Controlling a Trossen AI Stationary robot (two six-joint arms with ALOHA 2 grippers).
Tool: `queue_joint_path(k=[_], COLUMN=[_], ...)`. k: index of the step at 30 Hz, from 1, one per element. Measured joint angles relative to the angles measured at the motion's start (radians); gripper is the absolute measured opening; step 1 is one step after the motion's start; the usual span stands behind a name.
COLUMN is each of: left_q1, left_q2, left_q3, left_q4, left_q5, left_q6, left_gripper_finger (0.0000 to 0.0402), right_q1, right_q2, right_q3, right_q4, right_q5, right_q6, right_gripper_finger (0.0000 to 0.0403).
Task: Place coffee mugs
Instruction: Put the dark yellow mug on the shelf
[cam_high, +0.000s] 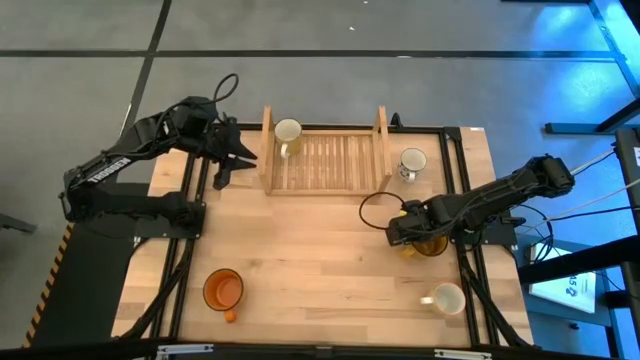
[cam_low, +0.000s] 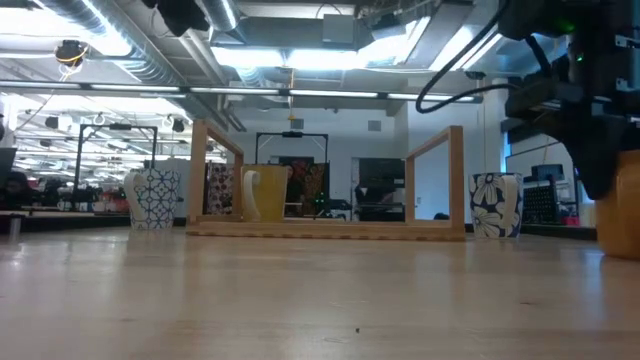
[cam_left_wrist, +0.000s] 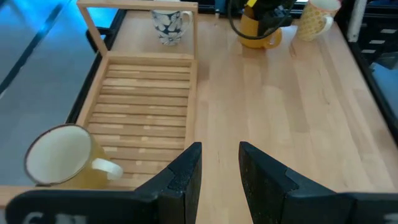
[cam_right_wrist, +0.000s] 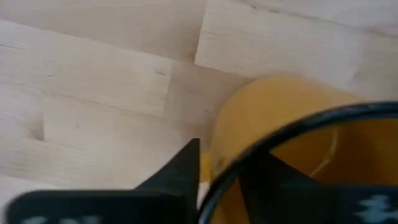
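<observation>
The slatted wooden rack (cam_high: 325, 158) at the far middle of the table (cam_high: 320, 260) serves as the landmark. Left of the rack, just beside its left end post, hangs the left gripper (cam_high: 238, 158), its two fingers (cam_left_wrist: 186, 177) parted a little with nothing between them; it is released. The orange mug (cam_high: 223, 290) stands well apart from the rack, toward the near-left part of the table. Inside the rack, at its left end against the far rail, sits a mug with a cream inside and yellowish wall (cam_high: 288, 133), its handle (cam_left_wrist: 107, 167) pointing along the slats. In the low view this mug (cam_low: 262, 193) shows between the rack's uprights, and a blue-patterned white mug (cam_low: 153, 198) stands outside the rack. Just right of the rack's right end post stands a white mug with a dark pattern (cam_high: 411, 163). Nearer and right of the rack, the right gripper (cam_high: 405, 232) is down at the amber-yellow mug (cam_high: 430, 243); in the right wrist view its fingers (cam_right_wrist: 180, 171) straddle the mug's rim (cam_right_wrist: 267, 149), closing on the wall. Farthest from the rack, near the table's right front, a cream mug (cam_high: 447, 297) stands alone.
</observation>
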Motion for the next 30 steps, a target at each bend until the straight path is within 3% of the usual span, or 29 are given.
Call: queue_joint_path(k=[5, 14, 23, 30], left_q1=[0.000, 0.000, 0.000, 0.000], left_q2=[0.000, 0.000, 0.000, -0.020], left_q3=[0.000, 0.000, -0.026, -0.064], left_q4=[0.000, 0.001, 0.020, 0.025], left_q5=[-0.005, -0.005, 0.012, 0.013], left_q6=[0.000, 0.035, 0.046, 0.046], left_gripper_finger=[0.0100, 0.0100, 0.0100, 0.0100], right_q1=[0.001, 0.000, 0.000, -0.031], right_q2=[-0.002, 0.001, 0.032, 0.200], right_q3=[0.002, 0.079, 0.228, 0.455], right_q4=[-0.033, 0.000, 0.178, 0.180], right_q5=[0.003, 0.050, 0.108, 0.113], right_q6=[-0.029, -0.163, -0.505, -0.846], right_gripper_finger=[0.0013, 0.0006, 0.0004, 0.0003])
